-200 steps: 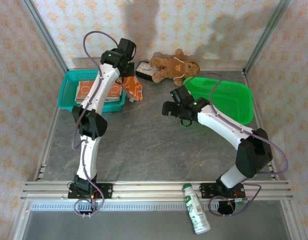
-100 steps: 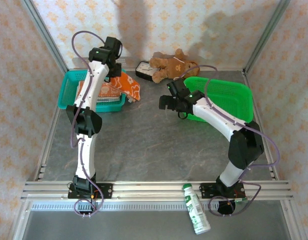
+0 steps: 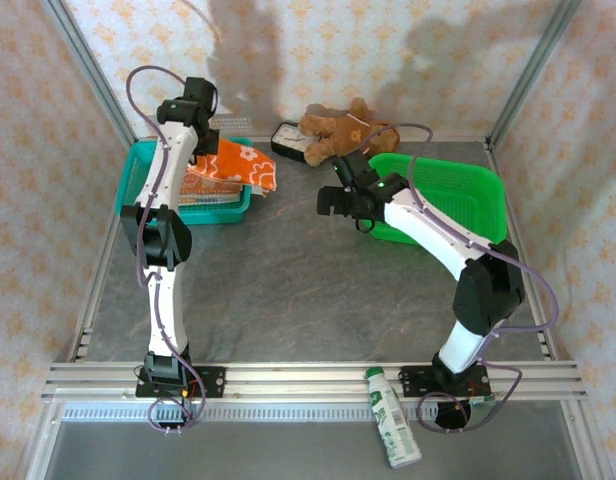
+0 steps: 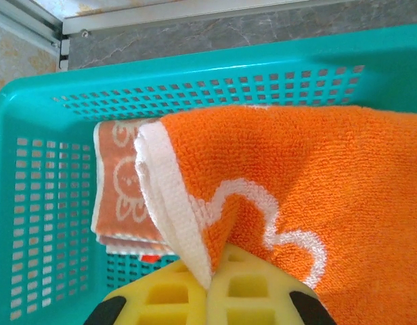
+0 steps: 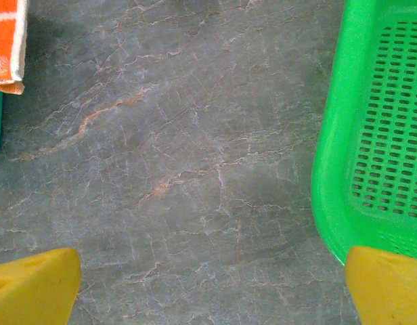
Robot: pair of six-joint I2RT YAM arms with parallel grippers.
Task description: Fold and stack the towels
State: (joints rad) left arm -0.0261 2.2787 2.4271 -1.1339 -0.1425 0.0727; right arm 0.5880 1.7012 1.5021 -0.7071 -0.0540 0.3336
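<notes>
A white-and-green bottle [image 3: 393, 430] lies on its side at the near rail, well behind both sets of fingers. Past it, the grey marbled counter [image 3: 288, 290] runs bare from the arm bases towards the baskets.

The right fingers [image 3: 331, 203] stand wide apart with nothing between them, hanging over bare counter. Just beside their right-hand finger is the rounded left rim of the green basket [image 5: 330, 169], and its slotted floor runs on further to the right. Well off to their left and ahead, a white-edged corner of the orange towel [image 5: 7, 40] hangs down.

Farther back, the left fingers [image 4: 214, 298] are pressed together on the white border of that orange towel, which bears a white flower outline. From the pinch the cloth spreads ahead of the fingers and to their right, raised above the teal basket [image 4: 32, 135]. In the overhead view its free end drapes past the basket's right rim. Ahead of the left fingers and a little to their left, a folded towel [image 4: 124, 189], orange with white cartoon animals, lies flat in the basket. At least one more folded layer is under it, and the held cloth covers its right side.

Beyond the right fingers, against the back wall, a brown teddy bear [image 3: 343, 135] lies sprawled. A small dark object [image 3: 285, 140] sits just beside the bear; what it is cannot be told.
</notes>
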